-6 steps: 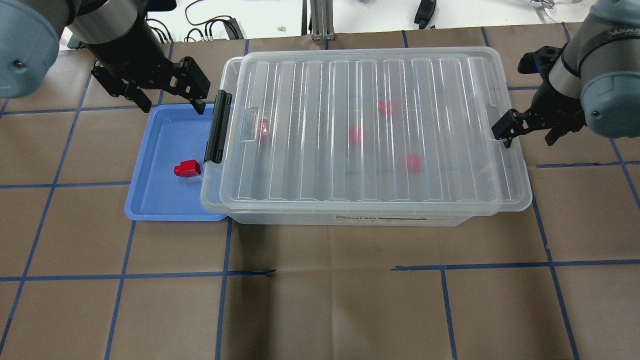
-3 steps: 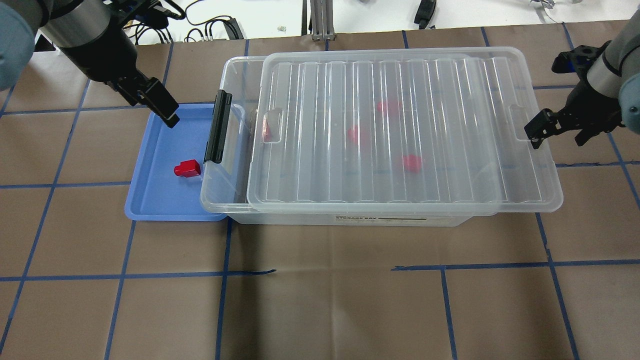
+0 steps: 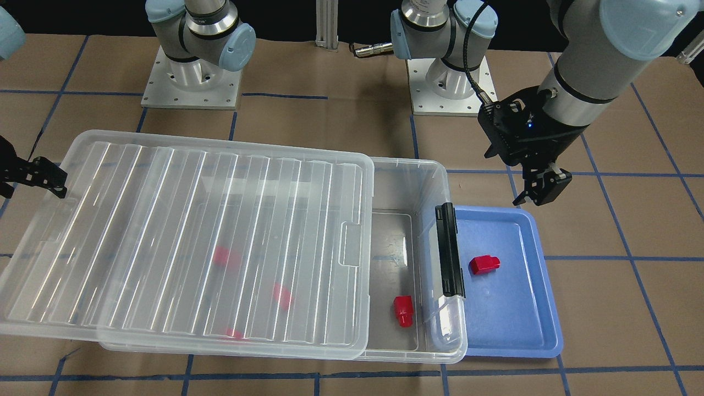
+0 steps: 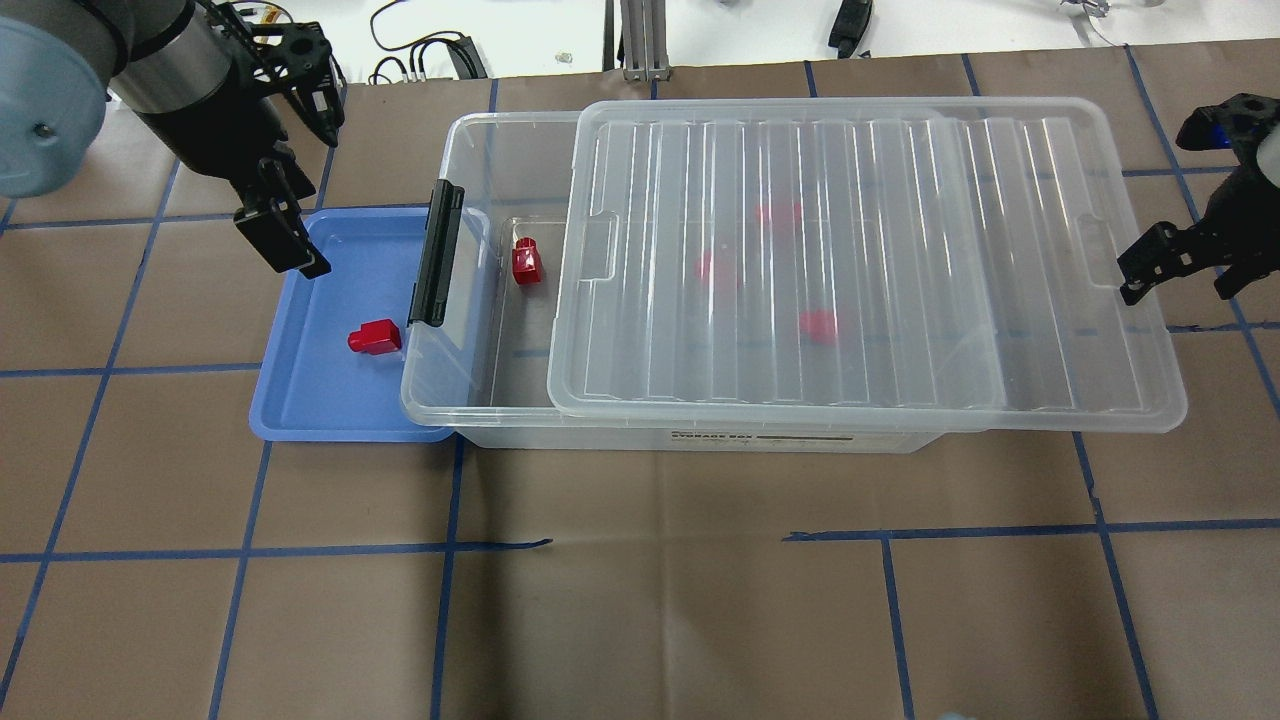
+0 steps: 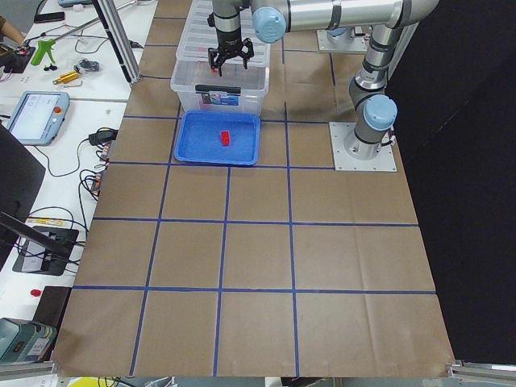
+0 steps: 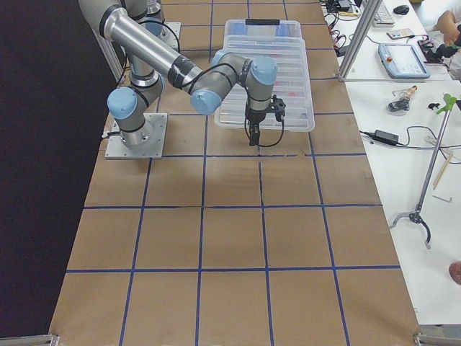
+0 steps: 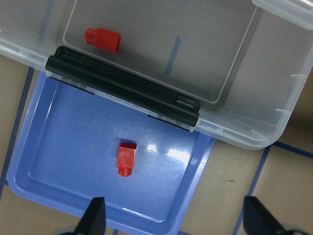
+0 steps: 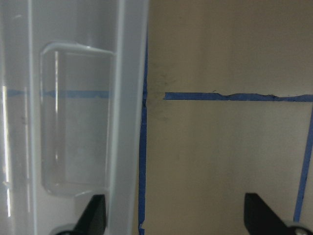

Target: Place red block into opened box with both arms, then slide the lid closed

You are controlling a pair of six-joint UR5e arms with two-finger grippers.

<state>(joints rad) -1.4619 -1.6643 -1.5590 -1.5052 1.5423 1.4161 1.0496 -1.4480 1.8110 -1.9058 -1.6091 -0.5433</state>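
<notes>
One red block (image 4: 374, 337) lies in the blue tray (image 4: 300, 400), stub pointing away from the box (image 4: 440, 385). My left gripper (image 4: 285, 240) hangs open over the tray's far left corner, above and apart from this block (image 7: 127, 157). The ribbed clear lid (image 4: 900, 180) sits shifted to the right, leaving the box's latch end uncovered. At the lid's right short end my right gripper (image 4: 1185, 270) is open, one finger over the lid's rim (image 8: 129, 98) and the other over the table. It holds nothing.
Another red block (image 4: 526, 262) lies in the uncovered part of the box, and three more show blurred under the lid. The black latch bar (image 4: 438, 255) stands between box and tray. The lid overhangs the box's right end. Brown paper with blue tape lines covers the table.
The lid has slid steadily to the right along with my right gripper, uncovering the box's left end. My left gripper has turned, staying near the tray's far left corner.
</notes>
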